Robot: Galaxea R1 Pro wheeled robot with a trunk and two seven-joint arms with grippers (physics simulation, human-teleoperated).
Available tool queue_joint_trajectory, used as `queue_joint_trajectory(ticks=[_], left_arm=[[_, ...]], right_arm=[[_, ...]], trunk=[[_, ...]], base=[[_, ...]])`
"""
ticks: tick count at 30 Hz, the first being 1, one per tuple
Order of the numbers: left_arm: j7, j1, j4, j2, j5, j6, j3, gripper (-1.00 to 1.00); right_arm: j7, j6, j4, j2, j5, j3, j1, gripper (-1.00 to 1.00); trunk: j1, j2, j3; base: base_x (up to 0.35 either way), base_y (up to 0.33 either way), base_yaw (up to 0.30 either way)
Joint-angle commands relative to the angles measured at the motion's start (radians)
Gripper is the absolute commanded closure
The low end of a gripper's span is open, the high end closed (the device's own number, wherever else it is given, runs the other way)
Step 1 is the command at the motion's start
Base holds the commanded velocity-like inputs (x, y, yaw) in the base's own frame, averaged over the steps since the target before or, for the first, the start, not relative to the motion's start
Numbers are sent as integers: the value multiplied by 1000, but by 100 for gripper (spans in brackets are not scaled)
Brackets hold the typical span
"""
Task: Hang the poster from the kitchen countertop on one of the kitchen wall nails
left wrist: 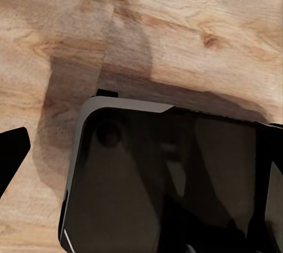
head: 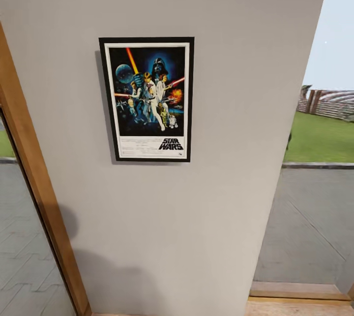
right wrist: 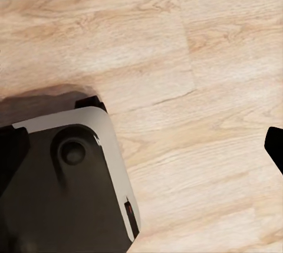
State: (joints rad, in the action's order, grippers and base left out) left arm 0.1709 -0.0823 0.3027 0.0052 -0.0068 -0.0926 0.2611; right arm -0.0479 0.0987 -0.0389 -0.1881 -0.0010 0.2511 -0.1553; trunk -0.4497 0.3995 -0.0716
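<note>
The Star Wars poster (head: 146, 99) hangs upright and flat on the pale grey wall (head: 231, 109), so I judge the hanging done: keep both arms lowered over the wooden floor (right wrist: 177, 58); either claw's opening I cannot tell.

A plain pale grey wall (head: 206, 217) fills the middle of the head view. A wooden door frame (head: 37, 193) slants down its left edge. At right, an opening shows green grass (head: 319, 136), a fence (head: 327, 102) and grey paving (head: 309, 217). Both wrist views look down on light wooden flooring (right wrist: 194, 46).
</note>
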Motion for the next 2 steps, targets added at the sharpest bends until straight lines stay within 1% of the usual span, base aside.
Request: queue_joint_trajectory(ticks=[1,2], left_arm=[[8,-1,1,-1,-1,0,7,-100],[8,-1,1,-1,-1,-1,7,-100]], right_arm=[[-4,7,-4,-1,0,7,-1,-100],[-5,7,-4,-1,0,7,-1,-100]], trunk=[[0,0,0],[0,0,0]], base=[[0,0,0],[0,0,0]])
